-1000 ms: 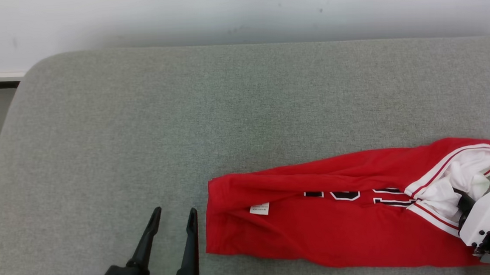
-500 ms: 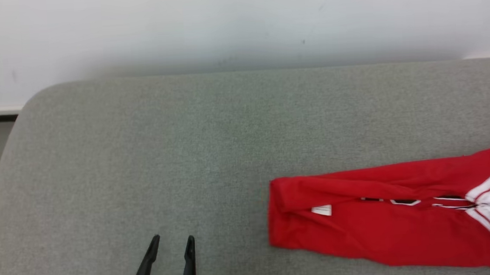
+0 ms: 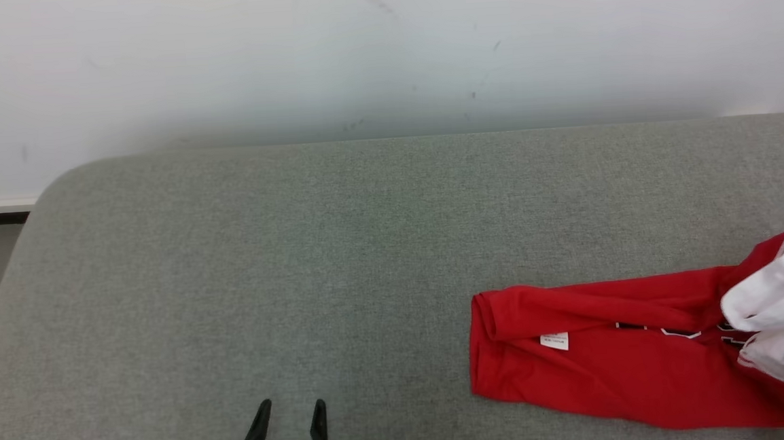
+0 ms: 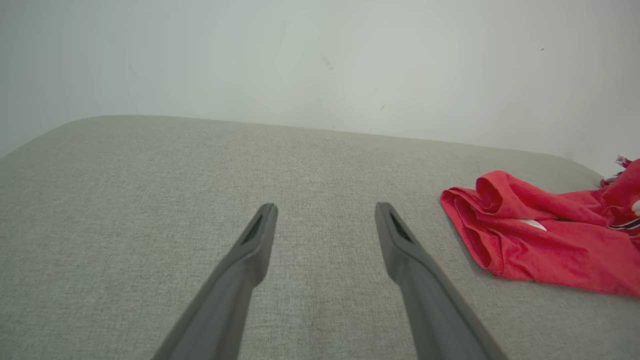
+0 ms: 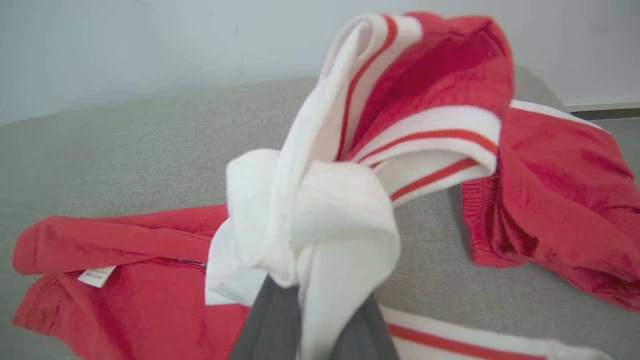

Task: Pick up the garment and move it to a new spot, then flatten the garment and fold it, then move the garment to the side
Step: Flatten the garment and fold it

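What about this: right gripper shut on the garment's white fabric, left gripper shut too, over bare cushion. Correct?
No: the left gripper is open, fingers spread over bare cushion, as the left wrist view shows. The right gripper is shut on the garment at its white fabric.

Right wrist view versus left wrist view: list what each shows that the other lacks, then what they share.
Right wrist view: the right gripper shut on the garment, its white striped end lifted off the cushion. Left wrist view: the left gripper, open, over bare cushion. Shared: the garment with its white label, the grey cushion, the pale wall.
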